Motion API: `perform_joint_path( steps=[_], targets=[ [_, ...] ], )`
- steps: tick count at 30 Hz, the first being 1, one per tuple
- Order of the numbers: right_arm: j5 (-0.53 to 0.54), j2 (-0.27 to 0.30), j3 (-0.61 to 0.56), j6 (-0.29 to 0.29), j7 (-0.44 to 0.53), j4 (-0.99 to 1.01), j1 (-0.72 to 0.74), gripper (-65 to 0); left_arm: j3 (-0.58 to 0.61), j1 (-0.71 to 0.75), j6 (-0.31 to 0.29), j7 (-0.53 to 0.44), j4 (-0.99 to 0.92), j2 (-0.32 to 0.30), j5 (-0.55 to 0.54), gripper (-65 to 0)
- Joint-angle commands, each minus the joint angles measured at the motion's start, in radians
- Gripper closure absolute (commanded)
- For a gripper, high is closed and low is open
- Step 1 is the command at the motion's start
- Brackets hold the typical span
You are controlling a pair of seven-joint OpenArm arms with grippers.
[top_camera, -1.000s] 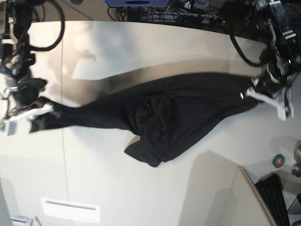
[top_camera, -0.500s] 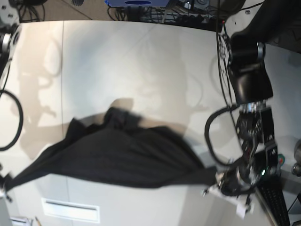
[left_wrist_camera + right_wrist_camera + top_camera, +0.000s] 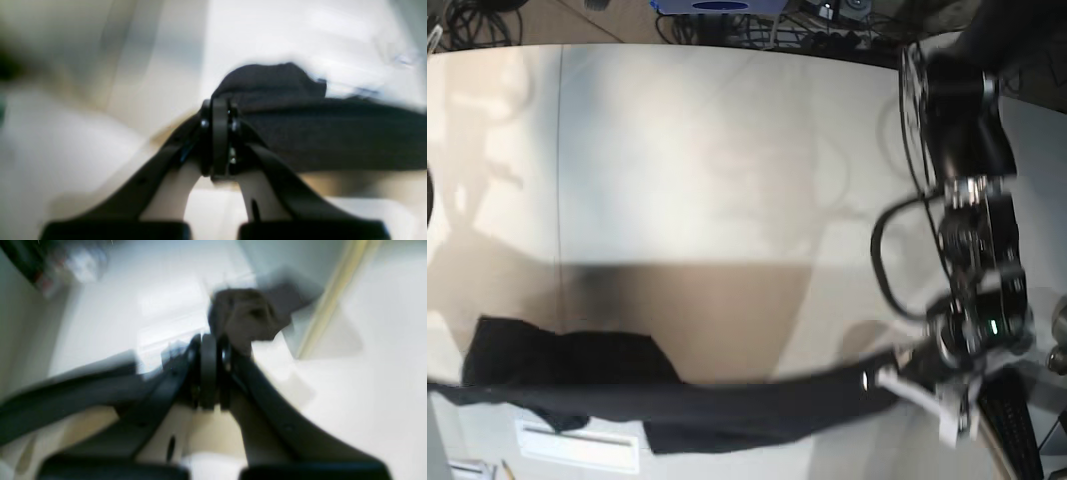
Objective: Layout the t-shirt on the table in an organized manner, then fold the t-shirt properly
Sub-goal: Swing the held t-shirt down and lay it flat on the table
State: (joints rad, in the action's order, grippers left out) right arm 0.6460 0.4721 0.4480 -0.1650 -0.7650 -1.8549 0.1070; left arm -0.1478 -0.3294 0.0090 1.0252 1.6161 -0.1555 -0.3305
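The black t-shirt [image 3: 677, 405] is pulled into a long narrow band low over the near part of the off-white table [image 3: 707, 150], with a loose flap at its left end. My left gripper [image 3: 885, 381] is shut on the band's right end. The blurred left wrist view shows that gripper [image 3: 217, 110] pinching the bunched black t-shirt [image 3: 317, 133]. My right gripper [image 3: 208, 343] is shut on a wad of the t-shirt [image 3: 247, 315]. In the base view it is beyond the left edge, where the cloth runs out of frame. No print shows.
A small white rectangular plate [image 3: 577, 445] lies by the near edge under the shirt. A thin dark seam [image 3: 559, 150] crosses the table at the left. A black keyboard [image 3: 1017, 430] sits at the bottom right. Cables [image 3: 757, 25] line the far edge.
Both arms have swept the shirt from the table's middle toward the near edge. It has gone from a bunched heap to a taut thin band, and both grips have held.
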Motion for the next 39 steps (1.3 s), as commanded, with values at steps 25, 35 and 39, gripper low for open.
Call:
perform_joint_path(
  steps=[25,35,39],
  targets=[
    [-0.005,-0.329,0.248,0.279,0.270,0.157,-0.596,0.0,-0.080,0.691,-0.002,-0.317,0.126,-0.040,-0.002,0.0],
    [0.162,-0.467,0.513,0.453,0.270,-0.062,-0.669,0.0,-0.457,0.873,-0.085,-0.319,0.321,0.093,-0.154,0.0],
    [0.269,-0.464,0.561,0.459,0.267,-0.121,-0.599,0.0,-0.517,0.812,-0.149,-0.316,0.326,0.098,-0.264,0.0]
  ],
)
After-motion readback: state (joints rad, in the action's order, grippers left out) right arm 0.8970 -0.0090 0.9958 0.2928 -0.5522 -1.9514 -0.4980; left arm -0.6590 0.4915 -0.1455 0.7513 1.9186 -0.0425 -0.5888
